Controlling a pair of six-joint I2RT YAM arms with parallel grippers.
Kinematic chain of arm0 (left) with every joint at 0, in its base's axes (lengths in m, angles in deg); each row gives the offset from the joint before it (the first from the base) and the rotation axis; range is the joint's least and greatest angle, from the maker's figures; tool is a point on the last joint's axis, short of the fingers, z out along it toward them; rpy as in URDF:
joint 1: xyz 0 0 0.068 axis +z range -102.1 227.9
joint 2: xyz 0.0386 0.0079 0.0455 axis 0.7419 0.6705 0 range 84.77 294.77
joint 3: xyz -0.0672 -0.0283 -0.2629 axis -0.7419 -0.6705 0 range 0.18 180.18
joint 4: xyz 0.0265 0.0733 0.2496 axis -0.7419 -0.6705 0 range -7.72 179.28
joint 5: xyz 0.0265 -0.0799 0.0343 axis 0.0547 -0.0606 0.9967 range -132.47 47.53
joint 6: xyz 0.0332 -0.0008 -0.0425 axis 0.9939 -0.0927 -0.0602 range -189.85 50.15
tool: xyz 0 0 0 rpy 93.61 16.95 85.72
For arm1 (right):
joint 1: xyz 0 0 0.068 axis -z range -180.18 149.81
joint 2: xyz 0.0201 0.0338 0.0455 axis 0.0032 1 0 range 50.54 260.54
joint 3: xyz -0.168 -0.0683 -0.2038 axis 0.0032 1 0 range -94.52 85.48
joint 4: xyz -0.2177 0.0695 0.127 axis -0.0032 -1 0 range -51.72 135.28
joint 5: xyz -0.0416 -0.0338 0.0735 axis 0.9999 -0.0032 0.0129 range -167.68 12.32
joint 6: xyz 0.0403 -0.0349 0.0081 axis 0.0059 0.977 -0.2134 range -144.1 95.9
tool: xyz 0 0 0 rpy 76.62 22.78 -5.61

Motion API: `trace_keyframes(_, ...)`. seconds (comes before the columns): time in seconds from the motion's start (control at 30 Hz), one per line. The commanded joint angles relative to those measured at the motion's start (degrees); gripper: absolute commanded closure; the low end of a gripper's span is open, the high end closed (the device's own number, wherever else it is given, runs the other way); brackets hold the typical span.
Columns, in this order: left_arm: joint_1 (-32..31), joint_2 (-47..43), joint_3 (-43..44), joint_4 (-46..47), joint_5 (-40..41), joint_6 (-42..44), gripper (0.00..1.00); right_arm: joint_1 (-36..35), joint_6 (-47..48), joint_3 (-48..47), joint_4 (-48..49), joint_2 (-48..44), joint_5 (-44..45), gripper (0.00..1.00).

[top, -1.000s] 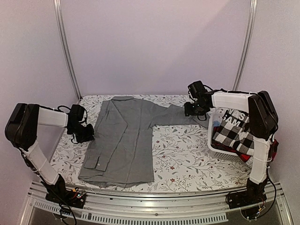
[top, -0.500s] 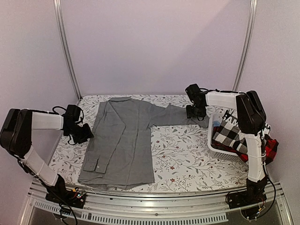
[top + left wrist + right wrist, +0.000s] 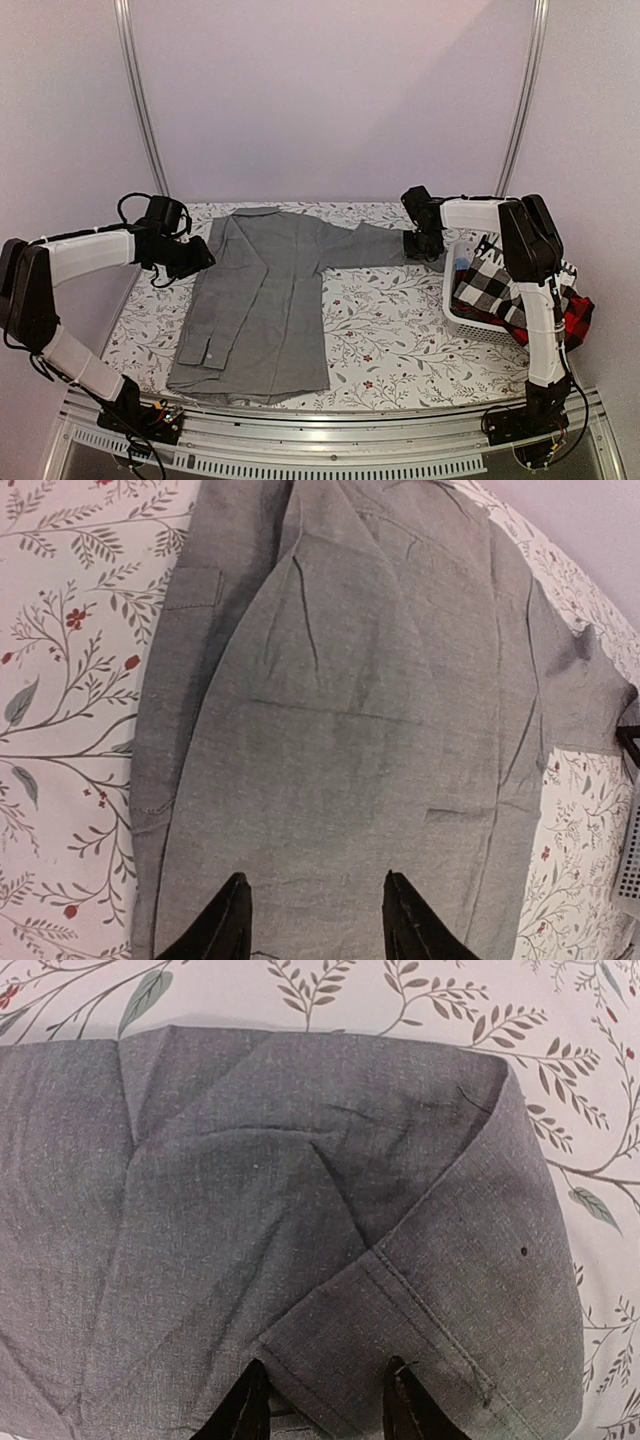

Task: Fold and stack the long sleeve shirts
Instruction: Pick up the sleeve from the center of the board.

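Left jaws: partly open, holding nothing; the grey shirt (image 3: 380, 730) lies below and ahead of them.
Right jaws: partly open, tips down at the sleeve cuff (image 3: 470, 1300), cloth lying flat between them.
Grey shirt: spread on the floral desk (image 3: 400, 340) between the two jaws, one sleeve reaching to the right jaws.
Checked shirts (image 3: 495, 285): heaped in the white basket (image 3: 462, 312), just beside the right jaws.

Matt, finely woven cloth shirt (image 3: 262, 300)
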Motion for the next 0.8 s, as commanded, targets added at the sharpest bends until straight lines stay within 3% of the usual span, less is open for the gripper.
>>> trace_keyframes(0.0,-3.8,1.0,3.0,-1.4,-0.4,1.2,0.56,0.5,-0.7,0.1,-0.1,1.8,-0.3,0.68)
trace_keyframes(0.37,-9.7,4.6,6.8,0.6,-4.0,0.0,0.57,0.5,0.2,-0.5,0.0,-1.2,1.4,0.99)
trace_keyframes(0.63,-10.4,5.6,7.6,5.6,-13.7,-1.3,0.58,-1.7,1.7,-1.2,-0.5,-5.9,-1.5,1.0)
trace_keyframes(0.77,-10.6,6.9,7.9,9.5,-19.5,-3.6,0.58,-4.7,2.3,-1.2,0.6,-9.6,-7.6,1.0)
